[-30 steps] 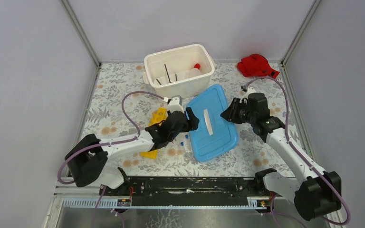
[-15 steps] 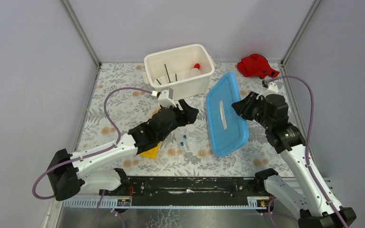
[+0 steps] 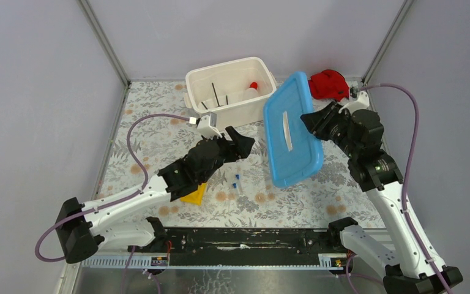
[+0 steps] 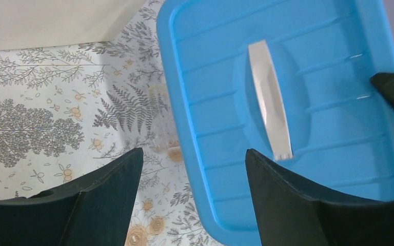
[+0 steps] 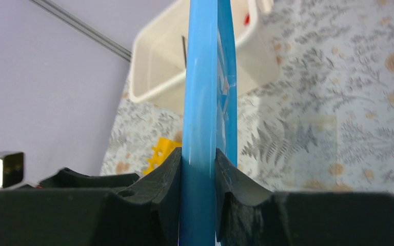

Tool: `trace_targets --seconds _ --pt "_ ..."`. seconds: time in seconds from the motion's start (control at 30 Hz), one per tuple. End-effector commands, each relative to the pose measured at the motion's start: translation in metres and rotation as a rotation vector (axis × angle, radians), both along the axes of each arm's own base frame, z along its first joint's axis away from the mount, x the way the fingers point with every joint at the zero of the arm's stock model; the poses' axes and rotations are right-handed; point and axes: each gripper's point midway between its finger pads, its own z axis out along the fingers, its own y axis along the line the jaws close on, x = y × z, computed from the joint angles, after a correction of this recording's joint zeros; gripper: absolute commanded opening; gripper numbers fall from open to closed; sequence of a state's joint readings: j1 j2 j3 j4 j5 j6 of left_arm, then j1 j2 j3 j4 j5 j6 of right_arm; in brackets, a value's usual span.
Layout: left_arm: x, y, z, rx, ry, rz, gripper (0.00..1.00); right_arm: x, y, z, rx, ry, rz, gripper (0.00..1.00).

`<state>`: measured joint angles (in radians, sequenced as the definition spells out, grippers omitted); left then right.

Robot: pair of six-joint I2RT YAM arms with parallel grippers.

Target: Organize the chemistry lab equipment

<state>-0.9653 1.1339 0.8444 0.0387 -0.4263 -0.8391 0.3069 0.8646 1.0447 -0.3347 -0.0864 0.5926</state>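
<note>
Blue lid point(image 3: 290, 131) raised, tubes point(image 3: 237, 182) near left claw point(image 3: 242, 141)

A white tub point(image 3: 240, 111) sits at the far middle of the floral-patterned worktop point(image 3: 153, 131). Just beside its right end, a blue lid point(image 3: 290, 138) stands tilted, raised off the worktop. A red cloth point(image 3: 327, 84) lies in the far right corner.

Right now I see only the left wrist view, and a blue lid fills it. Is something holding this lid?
Observer: Yes. The right gripper is shut on the rim of the blue lid, holding it tilted on edge.
Operator: Where are the small tubes?
Observer: The blue-capped tubes lie on the table, between the lid and the left arm.
Operator: And the rack?
Observer: The yellow test-tube rack lies partly under that arm.
</note>
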Motion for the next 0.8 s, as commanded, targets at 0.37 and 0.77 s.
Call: trace_targets --seconds 0.37,0.77 --pt "-0.002 0.023 0.048 -0.215 -0.099 0.085 0.92 0.048 0.028 0.122 0.293 -0.341 0.027 0.00" --pt "0.026 0.047 0.055 -0.273 -0.144 0.177 0.96 0.126 0.068 0.127 0.514 -0.378 0.097 0.00"
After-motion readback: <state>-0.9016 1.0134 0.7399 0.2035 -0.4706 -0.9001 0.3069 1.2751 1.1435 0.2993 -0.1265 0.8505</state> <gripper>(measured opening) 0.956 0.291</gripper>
